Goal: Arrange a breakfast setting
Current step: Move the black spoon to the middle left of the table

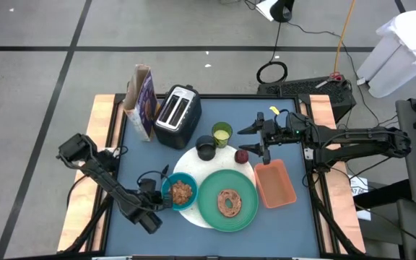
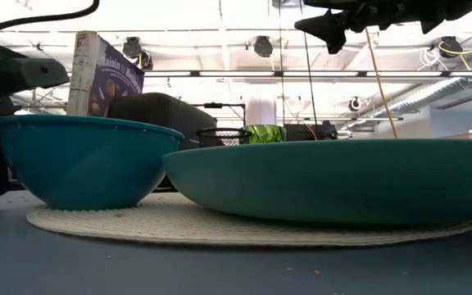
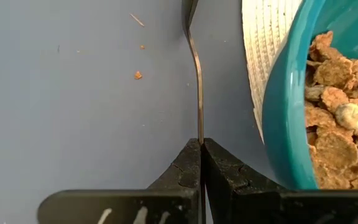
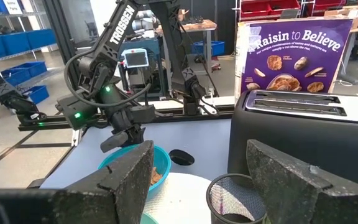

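Here we are seeing the left gripper (image 1: 157, 193) low over the blue surface (image 1: 143, 155), just beside the small teal bowl (image 1: 180, 191) of brown cereal flakes. Its fingers (image 3: 225, 171) are pressing shut on the handle of the thin metal spoon (image 3: 196, 74), which is pointing straight out from them, alongside the bowl's wall and the edge of the white round woven plate (image 1: 193, 155).

We are finding the right gripper (image 1: 260, 133) held high above the surface, near the small red fruit (image 1: 242, 155) and the far end of the orange rectangular tray (image 1: 274, 183). Its fingers (image 4: 132, 177) are standing apart with nothing between them.

The bowl is sitting on the white plate's left part, touching the large green plate (image 1: 227, 200), which is carrying a round brown pastry (image 1: 229, 202). The black mesh cup (image 1: 206, 148) and the yellow-green cup (image 1: 222, 133) are standing side by side at the white plate's far edge. Behind them, the silver-black toaster (image 1: 178, 115) is sitting next to a purple cereal box (image 1: 144, 101).
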Available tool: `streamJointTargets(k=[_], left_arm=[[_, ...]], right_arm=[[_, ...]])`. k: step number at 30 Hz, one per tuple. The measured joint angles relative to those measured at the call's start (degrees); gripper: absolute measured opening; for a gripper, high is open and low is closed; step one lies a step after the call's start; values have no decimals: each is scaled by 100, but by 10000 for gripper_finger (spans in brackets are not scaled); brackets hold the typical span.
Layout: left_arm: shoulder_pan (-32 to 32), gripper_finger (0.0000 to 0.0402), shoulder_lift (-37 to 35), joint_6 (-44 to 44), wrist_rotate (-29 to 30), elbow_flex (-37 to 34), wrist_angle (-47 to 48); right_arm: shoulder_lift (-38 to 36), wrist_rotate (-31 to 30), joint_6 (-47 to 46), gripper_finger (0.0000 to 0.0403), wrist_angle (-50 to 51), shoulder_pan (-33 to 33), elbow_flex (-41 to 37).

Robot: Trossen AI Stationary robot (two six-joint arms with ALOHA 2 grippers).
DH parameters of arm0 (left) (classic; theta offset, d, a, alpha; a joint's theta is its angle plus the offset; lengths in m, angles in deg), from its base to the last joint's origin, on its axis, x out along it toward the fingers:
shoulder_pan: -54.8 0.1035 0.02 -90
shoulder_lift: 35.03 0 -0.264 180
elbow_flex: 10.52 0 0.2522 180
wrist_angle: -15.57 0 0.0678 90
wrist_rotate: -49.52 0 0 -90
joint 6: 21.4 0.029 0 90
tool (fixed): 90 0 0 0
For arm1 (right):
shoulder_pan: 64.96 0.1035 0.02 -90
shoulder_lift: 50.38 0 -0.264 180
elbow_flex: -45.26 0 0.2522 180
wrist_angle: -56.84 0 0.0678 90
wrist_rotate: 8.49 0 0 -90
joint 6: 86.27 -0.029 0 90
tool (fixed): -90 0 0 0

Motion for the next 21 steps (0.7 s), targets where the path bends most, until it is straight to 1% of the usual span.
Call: streamJointTargets(k=[7, 21], left_arm=[[2, 28, 0, 64, -79, 0, -5], [8, 33, 0, 279, -131, 0, -7]], right_arm=[[0, 0, 0, 251, 0, 0, 0], [0, 0, 0, 251, 0, 0, 0]])
